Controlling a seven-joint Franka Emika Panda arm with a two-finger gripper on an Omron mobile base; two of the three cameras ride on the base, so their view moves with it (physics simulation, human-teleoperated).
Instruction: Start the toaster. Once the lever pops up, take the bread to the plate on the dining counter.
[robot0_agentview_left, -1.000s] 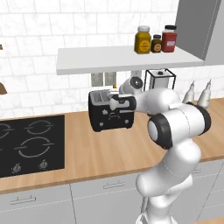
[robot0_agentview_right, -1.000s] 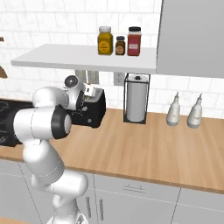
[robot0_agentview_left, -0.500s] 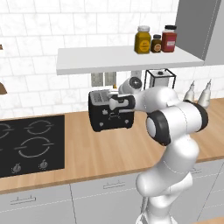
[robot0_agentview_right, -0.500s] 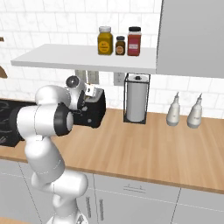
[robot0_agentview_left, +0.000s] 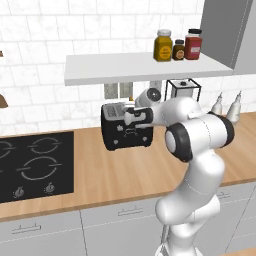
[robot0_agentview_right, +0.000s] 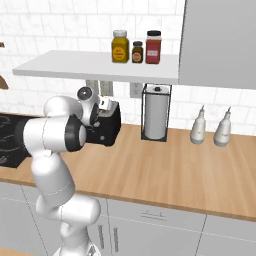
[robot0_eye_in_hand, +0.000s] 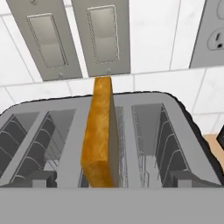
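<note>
Bread, golden-brown with darker crust, stands upright in the toaster slot beneath the open tool.

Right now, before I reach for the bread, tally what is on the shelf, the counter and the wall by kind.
Jars on the shelf: 3
Bottles: 2
Paper towel holder: 1
Toaster: 1
Bread slice in the toaster: 1
Wall switch plates: 2
Stove: 1
Total: 11

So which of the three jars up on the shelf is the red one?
The red jar stands at the right end of the row, about as tall as the yellow one. The yellow jar is at the left end; the small dark jar sits between them.
</note>
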